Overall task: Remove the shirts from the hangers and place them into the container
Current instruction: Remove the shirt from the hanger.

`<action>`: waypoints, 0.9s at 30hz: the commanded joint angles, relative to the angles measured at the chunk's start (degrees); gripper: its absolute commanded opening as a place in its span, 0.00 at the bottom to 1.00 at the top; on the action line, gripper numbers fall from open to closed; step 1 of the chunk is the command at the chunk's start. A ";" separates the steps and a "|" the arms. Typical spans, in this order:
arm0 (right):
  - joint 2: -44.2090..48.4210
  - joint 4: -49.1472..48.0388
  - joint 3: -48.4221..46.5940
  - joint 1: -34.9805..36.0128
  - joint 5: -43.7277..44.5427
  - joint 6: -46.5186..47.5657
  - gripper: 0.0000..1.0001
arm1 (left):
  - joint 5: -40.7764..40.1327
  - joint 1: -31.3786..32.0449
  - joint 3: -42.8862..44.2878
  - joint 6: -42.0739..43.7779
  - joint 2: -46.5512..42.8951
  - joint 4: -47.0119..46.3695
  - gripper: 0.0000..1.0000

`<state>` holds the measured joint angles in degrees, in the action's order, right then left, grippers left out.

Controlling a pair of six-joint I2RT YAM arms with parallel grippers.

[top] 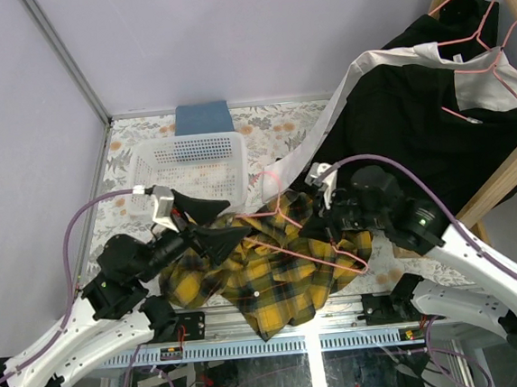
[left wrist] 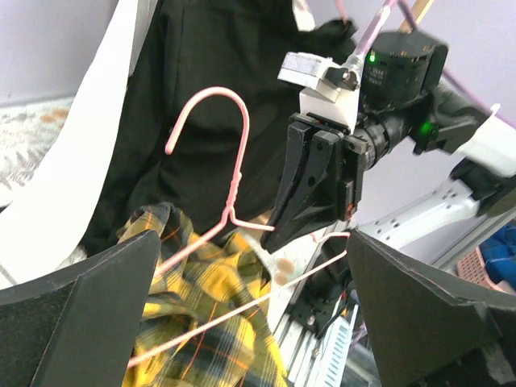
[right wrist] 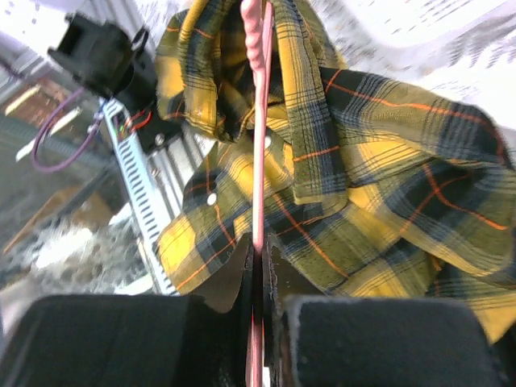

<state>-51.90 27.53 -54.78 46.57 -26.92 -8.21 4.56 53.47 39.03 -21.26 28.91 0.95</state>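
While our right gripper (right wrist: 258, 256) is clamping the pink hanger (right wrist: 260, 145) and our left gripper (top: 214, 221) is hanging wide open, empty, we are aiming it at the plaid shirt (top: 267, 288), lying just beside the container (top: 191, 152), before pulling apart.

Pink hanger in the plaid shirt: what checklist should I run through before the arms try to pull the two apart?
1. Right gripper fingers shut on the hanger wire: ok.
2. Left gripper open and holding nothing, free to take cloth: ok.
3. Left gripper close to the plaid shirt: ok, it hovers at the shirt's left edge.
4. Shirt off the hanger: not ok, the wire runs into the folds.
5. Collar or sleeve not caught on the wire: cannot tell, bunched cloth hides it.
6. Container ready to receive: ok, no shirt lies in it.
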 commanded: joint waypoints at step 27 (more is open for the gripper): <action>6.47 16.59 -21.17 0.30 14.98 -2.16 0.00 | -11.44 -0.20 1.70 -8.54 2.27 -1.39 0.99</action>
<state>-52.47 43.46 -75.20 46.74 -15.92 -10.52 -6.63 53.47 39.66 -29.82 33.43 0.93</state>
